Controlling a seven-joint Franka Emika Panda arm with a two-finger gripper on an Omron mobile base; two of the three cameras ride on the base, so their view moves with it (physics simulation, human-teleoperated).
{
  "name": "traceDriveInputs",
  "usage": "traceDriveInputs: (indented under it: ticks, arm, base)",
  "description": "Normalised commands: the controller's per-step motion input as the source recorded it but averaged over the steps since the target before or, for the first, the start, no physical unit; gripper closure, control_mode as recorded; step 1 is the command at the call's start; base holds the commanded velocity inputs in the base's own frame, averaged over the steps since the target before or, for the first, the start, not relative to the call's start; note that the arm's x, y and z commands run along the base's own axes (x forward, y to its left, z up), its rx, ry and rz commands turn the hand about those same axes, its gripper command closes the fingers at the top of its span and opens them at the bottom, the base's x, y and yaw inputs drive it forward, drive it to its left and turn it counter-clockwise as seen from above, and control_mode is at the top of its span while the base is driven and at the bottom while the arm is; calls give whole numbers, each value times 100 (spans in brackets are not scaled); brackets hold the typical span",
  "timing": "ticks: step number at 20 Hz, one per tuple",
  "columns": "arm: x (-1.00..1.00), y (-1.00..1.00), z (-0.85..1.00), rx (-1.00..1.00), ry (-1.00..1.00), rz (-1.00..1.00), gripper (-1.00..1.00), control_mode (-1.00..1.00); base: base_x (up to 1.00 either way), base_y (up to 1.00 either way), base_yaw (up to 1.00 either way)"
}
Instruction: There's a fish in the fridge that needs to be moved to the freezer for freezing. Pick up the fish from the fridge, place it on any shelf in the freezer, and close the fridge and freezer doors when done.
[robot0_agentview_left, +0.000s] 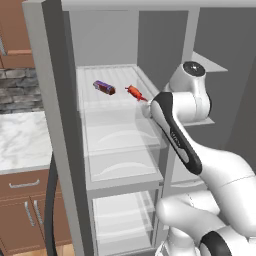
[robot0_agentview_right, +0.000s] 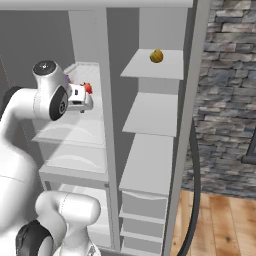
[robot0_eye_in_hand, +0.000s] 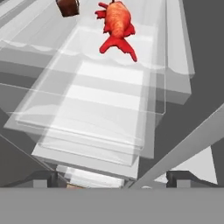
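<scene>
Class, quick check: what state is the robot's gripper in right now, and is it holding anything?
Gripper: open and empty; its fingertips stand wide apart, short of the fish lying on the fridge's clear shelf.

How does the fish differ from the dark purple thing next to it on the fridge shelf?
The fish is red-orange; the purple cylinder is dark with a brownish end. The fish narrows to a spread tail, while the cylinder has the same width along its length and a flat end. The fish lies nearer the freezer side, the cylinder farther from it. Both lie flat on the same clear shelf, apart from each other.
</scene>
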Motion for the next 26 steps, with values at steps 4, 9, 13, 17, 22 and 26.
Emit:
traceDriveInputs:
  ticks: [4,9,13,17,22,26]
  arm:
    - [48,17,28,0,0,0,-100,-100]
    - [64,18,14,0,0,0,-100,-100]
    - [76,7,1,0,0,0,-100,-100]
    - [66,1,0,0,1,0,-100,-100]
    - [64,6,0,0,8,0,-100,-100]
    - [56,5,-5,0,18,0,-100,-100]
  base:
    - [0,0,0]
    - [0,0,0]
    - [0,0,0]
    - [0,0,0]
    - [0,0,0]
    - [0,0,0]
